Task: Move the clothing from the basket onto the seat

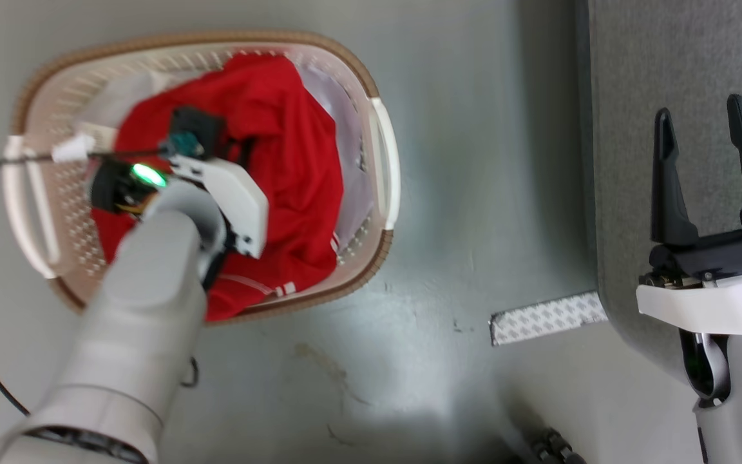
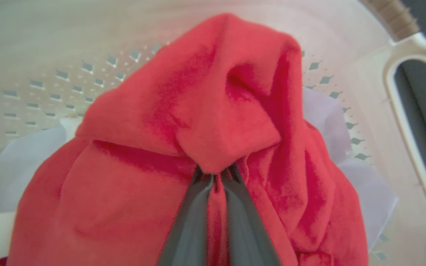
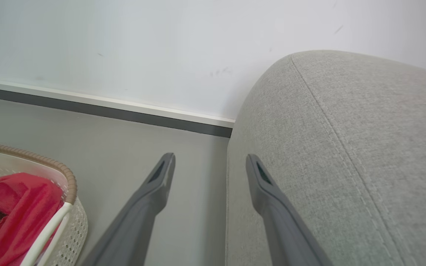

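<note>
Grey floor (image 1: 474,161) — left claw (image 2: 216,173) tight on red garment (image 2: 198,111) in basket (image 1: 216,40), right claw (image 1: 701,109) wide.

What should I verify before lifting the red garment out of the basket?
1. Grip: the left pincer is shut on the red garment, with a fold pinched between its fingers: ok.
2. Whether the white cloth beneath it will be left in place: cannot tell.
3. Hem free of the basket: cannot tell; it lies against the near wall.
4. Drop path: not ok; the right pincer hovers open over the seat edge.
5. Whether the cable crossing the basket handle will snag: cannot tell.
</note>
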Motion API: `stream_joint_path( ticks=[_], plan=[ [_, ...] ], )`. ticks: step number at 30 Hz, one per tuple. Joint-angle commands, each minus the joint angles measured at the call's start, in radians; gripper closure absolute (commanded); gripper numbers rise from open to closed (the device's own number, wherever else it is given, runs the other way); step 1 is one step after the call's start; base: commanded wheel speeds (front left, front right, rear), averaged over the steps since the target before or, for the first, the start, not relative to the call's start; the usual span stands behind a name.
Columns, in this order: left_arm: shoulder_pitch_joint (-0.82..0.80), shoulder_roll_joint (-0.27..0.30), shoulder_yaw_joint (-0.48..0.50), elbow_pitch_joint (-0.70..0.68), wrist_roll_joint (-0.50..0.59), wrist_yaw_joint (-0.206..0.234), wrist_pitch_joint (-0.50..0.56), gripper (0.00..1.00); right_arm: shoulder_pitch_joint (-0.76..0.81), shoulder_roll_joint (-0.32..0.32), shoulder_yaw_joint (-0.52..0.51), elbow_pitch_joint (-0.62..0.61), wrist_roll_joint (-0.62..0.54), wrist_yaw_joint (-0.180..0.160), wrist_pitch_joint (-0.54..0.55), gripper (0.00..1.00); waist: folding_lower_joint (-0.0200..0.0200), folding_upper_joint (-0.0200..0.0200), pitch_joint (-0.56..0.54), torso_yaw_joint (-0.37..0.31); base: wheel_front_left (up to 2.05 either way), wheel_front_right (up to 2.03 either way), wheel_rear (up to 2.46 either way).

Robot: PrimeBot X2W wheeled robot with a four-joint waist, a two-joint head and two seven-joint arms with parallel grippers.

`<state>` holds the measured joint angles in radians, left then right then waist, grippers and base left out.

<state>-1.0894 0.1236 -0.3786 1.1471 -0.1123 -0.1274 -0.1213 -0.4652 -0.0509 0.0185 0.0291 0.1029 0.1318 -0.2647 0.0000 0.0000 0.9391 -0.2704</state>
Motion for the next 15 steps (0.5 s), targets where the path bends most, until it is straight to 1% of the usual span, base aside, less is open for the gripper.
stream_joint_path(
  ticks=[1,4,7,10,15],
  plan=[
    [0.032,-0.008,-0.014,-0.009,-0.035,-0.004,-0.025,1.0,0.015,0.0,-0.013,0.01,-0.012,-0.002,0.0,0.0,0.0,0.0,-0.045,0.029,0.0,0.0,0.0],
    [0.066,-0.016,-0.055,-0.03,-0.094,-0.002,-0.063,1.0,0.037,0.001,-0.023,0.041,-0.034,-0.002,0.0,0.0,0.0,0.0,-0.104,0.063,0.0,0.0,0.0],
    [0.121,-0.02,-0.094,-0.059,-0.161,-0.002,-0.094,1.0,0.066,-0.006,-0.031,0.08,-0.037,-0.002,0.0,0.0,0.0,0.0,-0.189,0.092,0.0,0.0,0.0],
    [0.183,-0.004,-0.121,-0.107,-0.226,-0.002,-0.121,1.0,0.102,-0.007,-0.039,0.111,-0.036,-0.002,0.0,0.0,0.0,0.0,-0.283,0.114,0.0,0.0,0.0],
    [0.3,0.021,-0.15,-0.217,-0.317,-0.002,-0.138,1.0,0.183,-0.011,-0.059,0.152,-0.028,-0.002,0.0,0.0,0.0,0.0,-0.438,0.147,0.0,0.0,0.0]
  ],
)
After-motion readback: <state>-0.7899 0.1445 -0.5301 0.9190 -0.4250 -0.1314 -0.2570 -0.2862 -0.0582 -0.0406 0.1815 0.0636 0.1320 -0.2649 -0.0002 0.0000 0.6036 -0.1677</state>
